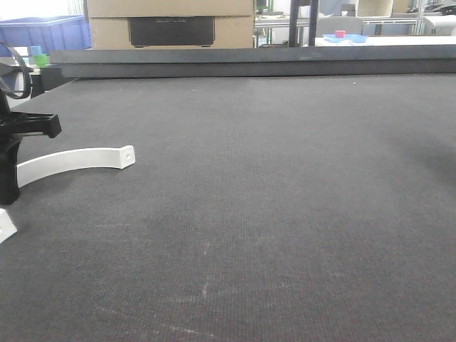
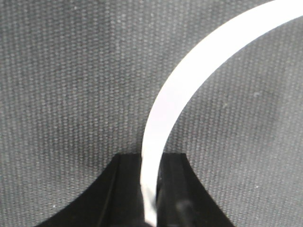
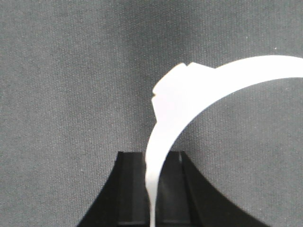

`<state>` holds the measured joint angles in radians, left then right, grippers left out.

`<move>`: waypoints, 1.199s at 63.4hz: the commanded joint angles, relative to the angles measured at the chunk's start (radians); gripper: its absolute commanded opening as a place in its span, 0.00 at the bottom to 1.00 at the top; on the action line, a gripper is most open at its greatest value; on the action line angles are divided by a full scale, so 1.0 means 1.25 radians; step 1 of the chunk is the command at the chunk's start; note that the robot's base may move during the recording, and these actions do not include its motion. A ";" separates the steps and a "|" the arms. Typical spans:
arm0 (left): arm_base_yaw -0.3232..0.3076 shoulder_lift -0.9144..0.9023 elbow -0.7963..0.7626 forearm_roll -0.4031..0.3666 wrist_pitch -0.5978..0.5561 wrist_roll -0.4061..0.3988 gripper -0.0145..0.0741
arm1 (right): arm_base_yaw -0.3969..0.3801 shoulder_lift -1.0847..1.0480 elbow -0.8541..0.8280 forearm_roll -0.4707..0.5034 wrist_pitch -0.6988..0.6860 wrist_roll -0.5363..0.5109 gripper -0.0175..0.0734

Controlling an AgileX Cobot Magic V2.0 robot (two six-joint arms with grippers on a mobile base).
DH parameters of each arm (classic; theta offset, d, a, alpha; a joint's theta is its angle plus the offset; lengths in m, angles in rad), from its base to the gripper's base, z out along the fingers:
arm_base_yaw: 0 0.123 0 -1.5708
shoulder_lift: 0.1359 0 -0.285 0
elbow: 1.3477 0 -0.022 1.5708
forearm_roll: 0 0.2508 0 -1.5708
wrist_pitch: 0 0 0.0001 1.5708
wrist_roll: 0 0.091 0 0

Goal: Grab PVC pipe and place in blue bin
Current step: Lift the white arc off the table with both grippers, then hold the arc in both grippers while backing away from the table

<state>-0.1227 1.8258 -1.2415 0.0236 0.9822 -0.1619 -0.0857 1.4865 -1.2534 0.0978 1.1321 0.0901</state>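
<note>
The PVC pipe (image 1: 78,159) is a white half-circle arc at the far left, low on the dark mat. One flat end with a screw hole (image 1: 127,154) points right, and the other end (image 1: 3,226) shows at the bottom left edge. My left gripper (image 1: 8,187) is shut on the arc's middle, and the left wrist view shows the jaws (image 2: 151,189) clamping the white strip (image 2: 189,71). My right gripper (image 3: 152,189) is out of the front view. It is shut on a white arc piece (image 3: 180,99) with a stepped notch. The blue bin (image 1: 43,32) stands at the far back left.
A dark grey mat (image 1: 271,214) covers the table. A raised metal ledge (image 1: 249,60) runs along its far edge. Behind it stand a cardboard box (image 1: 171,21) and a small blue tray (image 1: 345,38) holding a red block.
</note>
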 commanded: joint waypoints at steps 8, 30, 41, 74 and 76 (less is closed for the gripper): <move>-0.001 -0.026 0.008 0.006 0.018 -0.004 0.04 | 0.000 -0.023 0.000 -0.004 -0.002 -0.004 0.01; -0.001 -0.273 0.008 0.006 0.046 0.000 0.04 | 0.000 -0.147 -0.001 -0.004 -0.040 -0.007 0.01; -0.001 -0.397 0.021 0.002 -0.075 0.000 0.04 | 0.000 -0.221 0.031 -0.004 -0.148 -0.046 0.01; -0.001 -0.733 0.332 0.000 -0.574 0.000 0.04 | 0.000 -0.640 0.422 -0.004 -0.577 -0.053 0.01; -0.001 -0.752 0.355 0.000 -0.593 0.000 0.04 | 0.000 -0.671 0.449 -0.004 -0.600 -0.053 0.01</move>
<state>-0.1227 0.9535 -0.8642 0.0298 0.3547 -0.1619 -0.0857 0.7508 -0.7630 0.0978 0.4965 0.0334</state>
